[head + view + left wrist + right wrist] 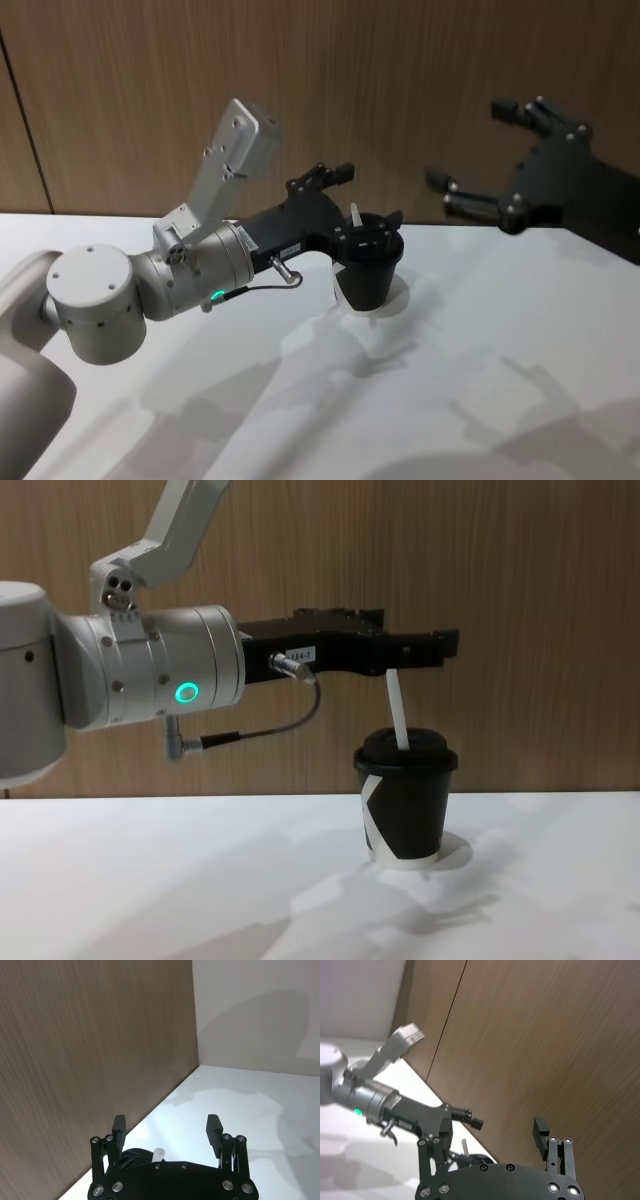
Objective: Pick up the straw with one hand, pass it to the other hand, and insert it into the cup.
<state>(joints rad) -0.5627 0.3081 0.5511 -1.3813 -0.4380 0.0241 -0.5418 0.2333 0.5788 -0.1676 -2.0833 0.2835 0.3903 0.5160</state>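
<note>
The table (150, 880) is white and bare near the robot. On it, farther out, stands the cup (403, 805). It is black with a black lid, a white mark on its side and a white band at the bottom. It stands up straight.

The straw (396, 710) is stuck in the lid of the cup. It is thin and white. It leans a little and pokes up out of the lid. Its top end is right at the fingers of the left gripper (415, 650).

The left gripper is black and sits on a fat silver arm (140, 670) with a green light. It reaches out flat, just above the cup. In the left wrist view its fingers (119, 1129) are spread wide, and the straw tip (159, 1153) shows low between them, near the base, touching neither one. In the chest view the straw top meets the underside of the gripper. I cannot tell if it touches there.

The right gripper (500, 160) is black too. It hangs up in the air, well apart from the cup and off to the right. Its fingers (540, 1132) are spread, with nothing between them.

Behind it all is a brown wood wall (520, 570).
</note>
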